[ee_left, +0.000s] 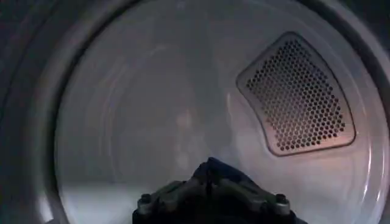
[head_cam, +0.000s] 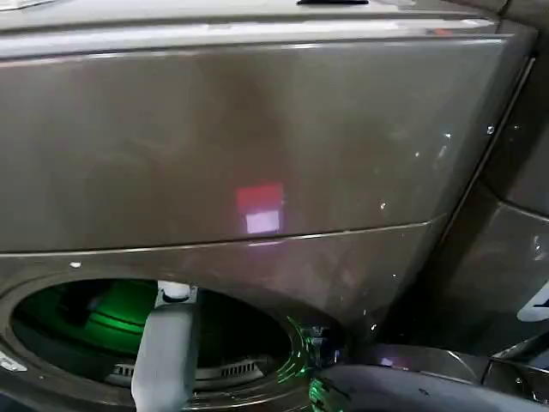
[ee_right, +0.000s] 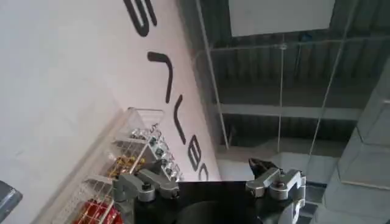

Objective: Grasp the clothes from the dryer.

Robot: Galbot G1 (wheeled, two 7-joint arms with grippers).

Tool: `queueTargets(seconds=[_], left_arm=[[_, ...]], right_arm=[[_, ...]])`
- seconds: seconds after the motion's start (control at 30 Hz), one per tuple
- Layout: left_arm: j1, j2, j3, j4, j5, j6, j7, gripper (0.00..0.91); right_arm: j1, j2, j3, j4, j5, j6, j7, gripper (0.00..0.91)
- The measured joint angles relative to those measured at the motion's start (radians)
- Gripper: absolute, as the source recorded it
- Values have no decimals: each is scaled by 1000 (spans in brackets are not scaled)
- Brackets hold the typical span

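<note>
Dryer: one, I count (head_cam: pixel 257 137); its grey-brown front panel takes up most of my head view, and its round opening (head_cam: pixel 51 296) sits at the panel's lower left corner, lit green inside.
Left arm: one grey arm (head_cam: pixel 165 356) goes in through the lower edge of the opening.
Left gripper: (ee_left: pixel 210 185) inside the drum, facing the pale back wall (ee_left: pixel 152 109); closed.
Clothes: one dark blue lump (ee_left: pixel 214 170) stands at the middle of the left gripper, low against the back wall. I cannot tell whether it is cloth or part of the gripper.
Vent: one perforated panel (ee_left: pixel 298 94) on the back wall, off to one side of the gripper and well apart from it.
Right gripper: (ee_right: pixel 210 198) outside the dryer, pointing up at a ceiling (ee_right: pixel 286 79); open.
Around it: one white wall with dark lettering (ee_right: pixel 164 79) and one wire rack (ee_right: pixel 131 164) of small packets beside it.
Reflection: one red and white patch (head_cam: pixel 260 209) on the front panel.
</note>
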Motion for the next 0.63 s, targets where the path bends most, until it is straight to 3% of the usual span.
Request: queueTargets(seconds=[0.63], left_arm=[[-2,-11,3,-14,4,-13,-10,0]], right_arm=[[-10,1,13,0,-6,-8,-8,907]])
